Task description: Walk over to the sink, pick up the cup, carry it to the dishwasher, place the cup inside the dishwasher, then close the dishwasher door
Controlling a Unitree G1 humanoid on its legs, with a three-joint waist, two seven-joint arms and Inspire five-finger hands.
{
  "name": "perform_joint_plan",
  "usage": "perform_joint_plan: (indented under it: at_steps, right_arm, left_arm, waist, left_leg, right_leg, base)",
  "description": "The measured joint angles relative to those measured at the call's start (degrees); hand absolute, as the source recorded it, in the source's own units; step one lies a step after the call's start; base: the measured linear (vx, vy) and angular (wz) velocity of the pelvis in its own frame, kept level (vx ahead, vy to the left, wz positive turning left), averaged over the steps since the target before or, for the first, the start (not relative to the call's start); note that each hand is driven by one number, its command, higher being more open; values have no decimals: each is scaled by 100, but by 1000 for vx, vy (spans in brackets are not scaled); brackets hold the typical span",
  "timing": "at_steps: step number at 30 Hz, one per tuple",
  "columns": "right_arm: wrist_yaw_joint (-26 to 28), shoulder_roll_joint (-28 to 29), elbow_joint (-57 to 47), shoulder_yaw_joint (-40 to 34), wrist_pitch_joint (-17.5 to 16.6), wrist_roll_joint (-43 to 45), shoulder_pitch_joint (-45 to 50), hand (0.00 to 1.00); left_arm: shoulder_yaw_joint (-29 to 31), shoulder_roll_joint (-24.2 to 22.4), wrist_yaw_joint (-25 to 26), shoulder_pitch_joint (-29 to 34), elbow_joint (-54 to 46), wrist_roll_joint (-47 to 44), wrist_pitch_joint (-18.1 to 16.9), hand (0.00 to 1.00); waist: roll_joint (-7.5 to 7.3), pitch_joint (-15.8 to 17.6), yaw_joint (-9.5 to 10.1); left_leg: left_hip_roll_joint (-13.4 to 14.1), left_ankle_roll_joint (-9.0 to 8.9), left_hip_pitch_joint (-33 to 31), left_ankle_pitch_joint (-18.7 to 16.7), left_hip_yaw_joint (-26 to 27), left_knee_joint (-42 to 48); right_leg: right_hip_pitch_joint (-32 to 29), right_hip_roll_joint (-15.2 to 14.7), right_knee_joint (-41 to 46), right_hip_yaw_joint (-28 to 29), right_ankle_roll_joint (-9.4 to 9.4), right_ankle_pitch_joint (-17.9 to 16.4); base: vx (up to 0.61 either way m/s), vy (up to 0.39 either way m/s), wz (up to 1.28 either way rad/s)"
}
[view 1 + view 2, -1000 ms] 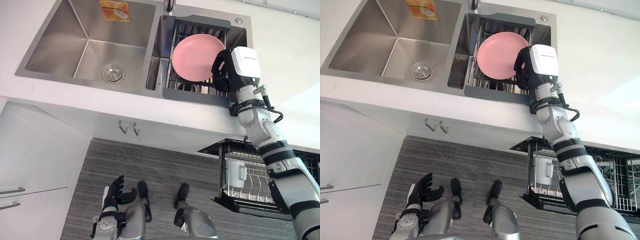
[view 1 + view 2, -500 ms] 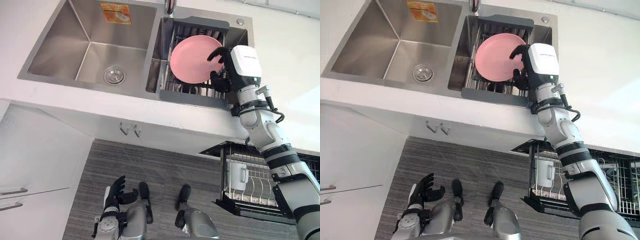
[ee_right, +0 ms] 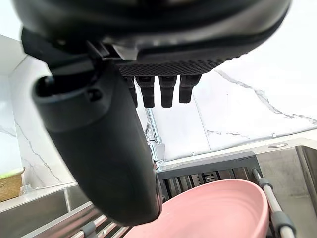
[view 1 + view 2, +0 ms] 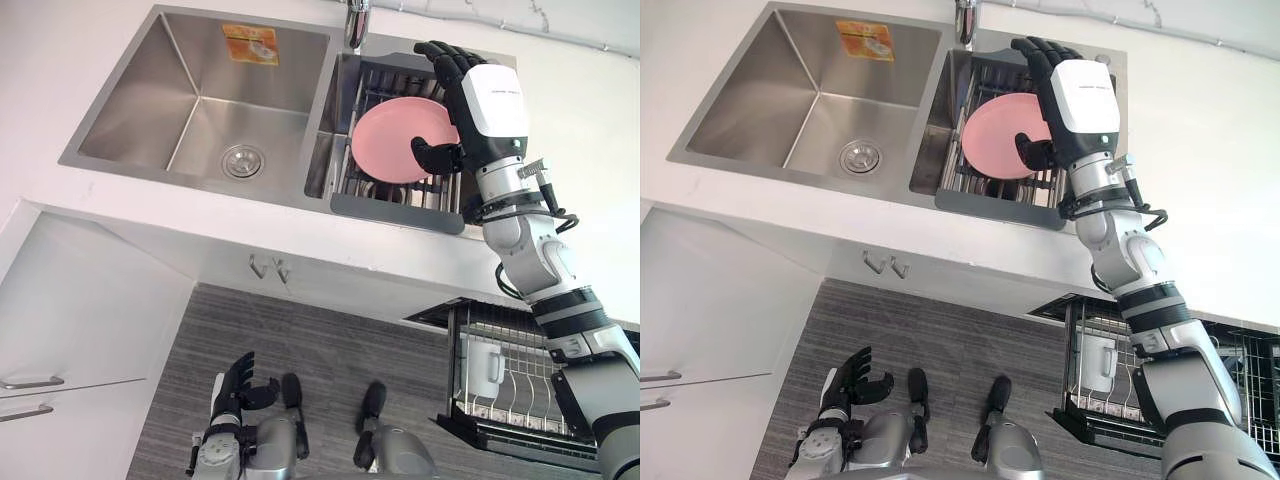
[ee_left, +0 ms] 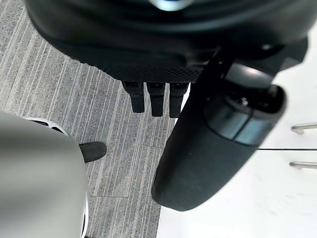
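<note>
Sink (image 4: 200, 110), right hand (image 4: 485, 105) fingers (image 4: 445, 58) over pink plate (image 4: 395, 140), cup (image 4: 481, 366) well apart

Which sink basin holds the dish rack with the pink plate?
The smaller basin on the robot's right: the dish rack sits in it with the pink plate, by the open right hand. The larger left basin shows a drain and a sticker.

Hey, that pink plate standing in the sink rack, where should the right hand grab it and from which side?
Probably the upper right rim, from above. The pink plate leans tilted in the rack, so that edge stands free while its lower edge sits among the bars. The open right hand hovers there, thumb before its face.
</note>
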Motion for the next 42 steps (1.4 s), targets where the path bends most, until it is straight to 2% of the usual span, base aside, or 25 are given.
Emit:
perform_joint_plan:
  at_steps: [6,8,14,27,42]
  right_arm:
    - [58,-2,74,5,4,1,245,90]
    - [110,-15,113,21,4,3,379,90]
    - [267,-68,371,36,-8,14,407,90]
    - [399,-270,814,85,-41,21,402,90]
    - [613,-304,1819,586,43,15,-375,90]
  left_arm:
    - [-5,11,0,49,26,-1,0,90]
    - [-13,12,1,101,46,-2,2,90]
    - [-14,34,-1,113,99,-1,5,90]
    - [-105,54,-3,208,-61,-6,6,90]
    - [-91,85,1,212,-158,-110,3,90]
  waist:
    - [-52,-89,-35]
    - [-79,-215,-40]
    - [-137,-308,-65]
    - [-148,-315,-72]
    - [-226,-273,-38]
  left_leg:
    - [-48,-33,113,207,-4,-271]
    - [-51,-46,146,261,-5,-368]
    - [-72,-28,177,283,5,-423]
    - [-118,7,202,314,-3,-461]
    - [-217,57,-39,346,-147,-463]
  right_leg:
    - [-7,10,0,5,3,3]
    - [-21,17,-1,9,5,5]
    - [-24,2,-1,26,16,14]
    - [-20,-30,-1,22,39,29]
    - [-198,-120,-2,-111,85,62]
  base:
    - [-49,22,0]
    - [0,0,0]
    - [12,28,-1]
    - [11,17,0]
    - [27,29,5]
